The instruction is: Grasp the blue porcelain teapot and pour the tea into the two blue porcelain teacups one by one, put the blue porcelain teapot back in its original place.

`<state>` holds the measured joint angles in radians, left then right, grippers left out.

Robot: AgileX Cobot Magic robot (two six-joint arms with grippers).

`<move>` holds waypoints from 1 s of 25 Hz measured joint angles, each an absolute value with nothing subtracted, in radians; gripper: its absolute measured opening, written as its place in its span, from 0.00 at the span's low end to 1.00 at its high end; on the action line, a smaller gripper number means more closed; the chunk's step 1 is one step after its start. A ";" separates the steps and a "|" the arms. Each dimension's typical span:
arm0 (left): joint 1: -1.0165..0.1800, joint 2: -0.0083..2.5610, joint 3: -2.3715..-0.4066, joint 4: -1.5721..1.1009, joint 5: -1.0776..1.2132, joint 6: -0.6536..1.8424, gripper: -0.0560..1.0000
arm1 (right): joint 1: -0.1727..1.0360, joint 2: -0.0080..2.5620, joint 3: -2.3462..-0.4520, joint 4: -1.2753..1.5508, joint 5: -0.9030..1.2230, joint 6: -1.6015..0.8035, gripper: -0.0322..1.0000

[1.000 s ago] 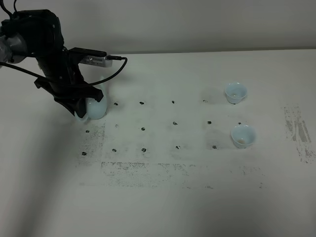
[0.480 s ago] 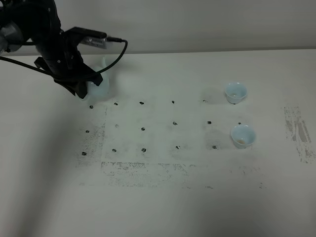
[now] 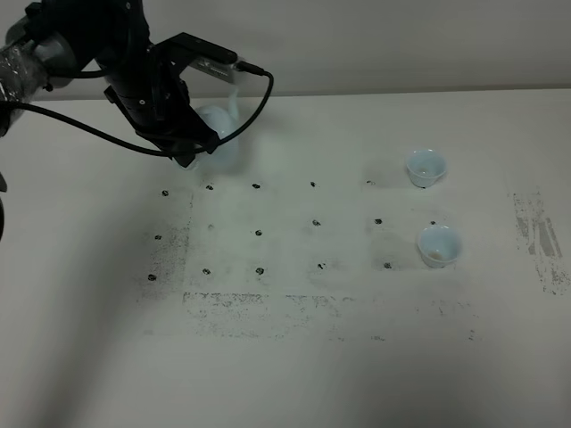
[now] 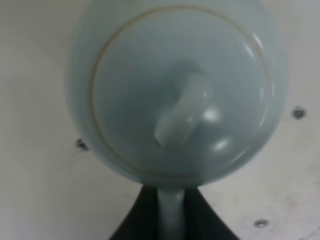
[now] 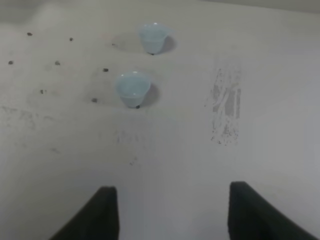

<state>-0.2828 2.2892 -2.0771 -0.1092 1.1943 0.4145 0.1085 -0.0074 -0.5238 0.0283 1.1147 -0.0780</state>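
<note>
The blue porcelain teapot (image 3: 220,143) is pale blue-white and hangs lifted above the table at the back left. In the left wrist view the teapot (image 4: 180,90) fills the frame, lid and knob facing the camera. My left gripper (image 3: 190,150) is shut on its loop handle (image 4: 170,217), which sits between the black fingers (image 4: 137,220). The two blue porcelain teacups stand on the right: the far one (image 3: 426,167) and the near one (image 3: 439,245). Both also show in the right wrist view, the far one (image 5: 152,37) and the near one (image 5: 132,87). My right gripper (image 5: 175,215) is open, empty, well short of the cups.
The white table (image 3: 294,357) carries a grid of small dark marks (image 3: 259,232) and scuffed grey patches, one at the right edge (image 3: 540,236). A black cable (image 3: 254,85) loops off the left arm's wrist camera. A pale wall runs behind the table.
My left arm has lifted the teapot and carried it back and to the right, off its spot at the left of the marked grid. The cups have not moved.
</note>
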 joint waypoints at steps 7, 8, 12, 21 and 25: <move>-0.334 2.289 -2.078 -0.124 1.194 0.474 0.12 | 0.108 -0.007 -0.524 0.028 1.115 -0.078 0.48; -0.338 2.289 -2.078 -0.134 1.194 0.484 0.12 | 0.108 -0.007 -0.524 0.028 1.115 -0.078 0.48; -0.363 2.289 -2.080 -0.157 1.194 0.523 0.12 | 0.108 -0.007 -0.524 0.028 1.115 -0.078 0.48; -0.462 2.289 -2.083 -0.157 1.194 0.572 0.11 | 0.108 -0.007 -0.524 0.028 1.115 -0.078 0.48; -0.466 2.289 -2.083 -0.148 1.177 0.594 0.11 | 0.108 -0.007 -0.524 0.028 1.115 -0.078 0.48</move>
